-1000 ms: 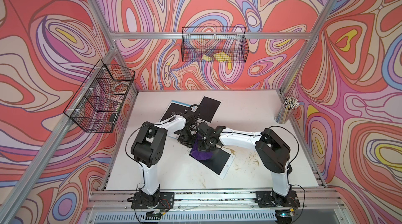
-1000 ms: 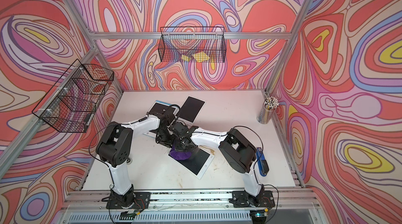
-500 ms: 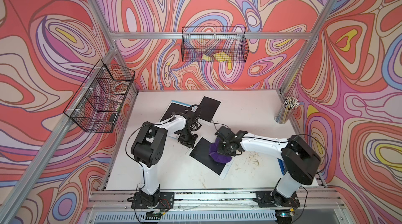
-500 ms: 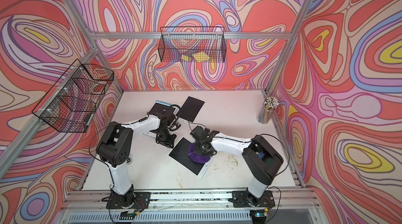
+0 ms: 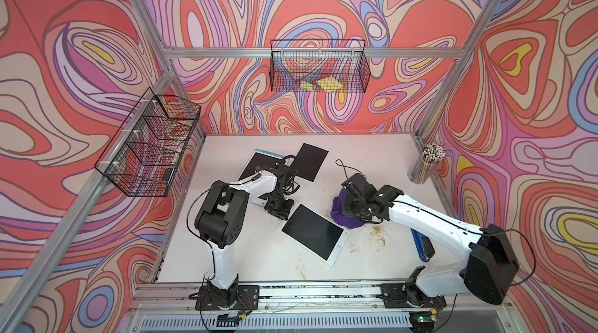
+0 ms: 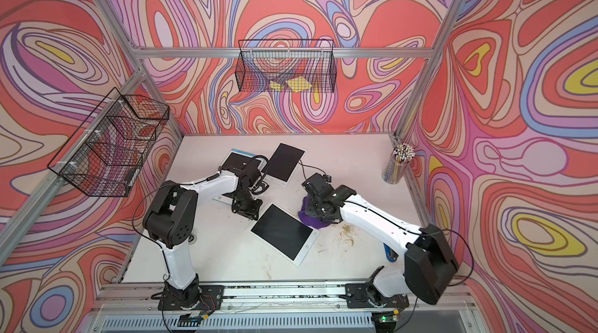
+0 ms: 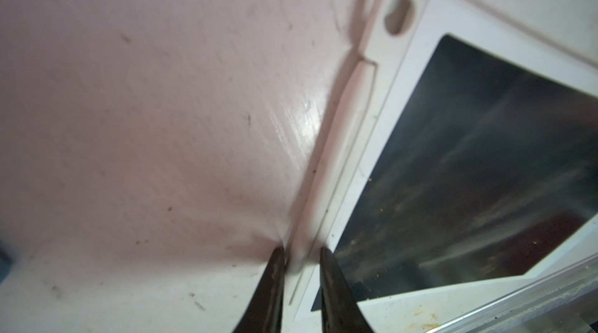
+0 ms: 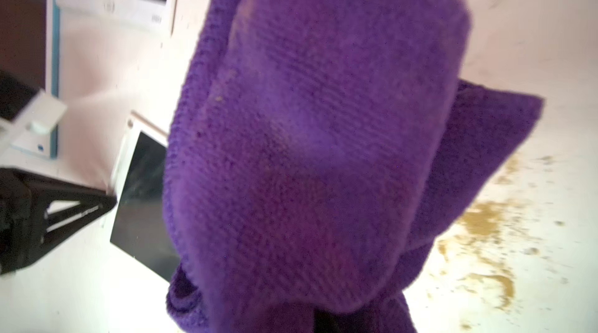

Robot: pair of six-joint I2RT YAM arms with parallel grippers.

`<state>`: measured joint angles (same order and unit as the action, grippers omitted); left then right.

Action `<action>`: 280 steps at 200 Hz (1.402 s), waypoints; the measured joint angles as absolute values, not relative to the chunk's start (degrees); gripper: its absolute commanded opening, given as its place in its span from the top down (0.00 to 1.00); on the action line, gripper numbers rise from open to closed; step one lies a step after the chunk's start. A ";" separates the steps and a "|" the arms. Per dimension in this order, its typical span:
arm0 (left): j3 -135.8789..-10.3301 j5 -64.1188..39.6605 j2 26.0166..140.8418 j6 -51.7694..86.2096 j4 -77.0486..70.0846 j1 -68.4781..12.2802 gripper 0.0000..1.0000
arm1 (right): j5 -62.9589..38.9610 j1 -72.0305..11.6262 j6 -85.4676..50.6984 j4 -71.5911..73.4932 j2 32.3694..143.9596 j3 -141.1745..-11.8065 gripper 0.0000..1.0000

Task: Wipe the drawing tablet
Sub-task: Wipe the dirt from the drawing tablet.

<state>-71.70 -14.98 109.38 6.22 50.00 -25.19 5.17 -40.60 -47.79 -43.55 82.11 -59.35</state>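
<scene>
A white table (image 5: 372, 160) fills the floor of a brightly patterned booth, seen from above. The drawing tablet (image 5: 312, 231), a white frame around a black screen, lies turned at an angle near the table's centre in both top views (image 6: 281, 231). Two other tablets (image 5: 310, 161) lie apart from it at 12 o'clock.

A bunched purple cloth (image 5: 348, 219) hangs at the tablet's 2 o'clock edge, and it is unclear whether it touches the frame. In the right wrist view the cloth (image 8: 323, 140) covers about half the picture and hides the claw. The right gripper (image 5: 352, 208) is closed on the cloth.

The left gripper (image 5: 279, 211) is at the tablet's 10 o'clock corner. In the left wrist view its claw (image 7: 301, 253) is narrow, its tips straddling the white side edge. This appears to hold the tablet in place.

Brown crumbs (image 5: 377, 239) are scattered on the table at the tablet's 3 o'clock. Faint streaks and specks show on the screen.

The step in hand looks like the return of the cloth for another pass. To do it well, the cloth should lift clear of the crumbs, land flat near the 10 o'clock corner, and sweep toward 4 o'clock with light, even pressure. The left claw should hold firm so the tablet does not turn.
</scene>
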 measured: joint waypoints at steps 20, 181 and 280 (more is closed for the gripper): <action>-71.70 -15.00 109.38 6.22 50.00 -25.19 0.78 | 1.76 -45.17 -46.44 -41.30 89.82 -63.16 1.00; -71.68 -13.69 109.40 6.63 53.89 -24.82 0.78 | -5.69 -57.91 -47.42 -28.73 112.29 -74.89 1.00; -71.68 -13.89 109.51 6.63 54.04 -25.23 0.78 | -8.88 -56.29 -50.30 -28.25 91.72 -50.17 1.00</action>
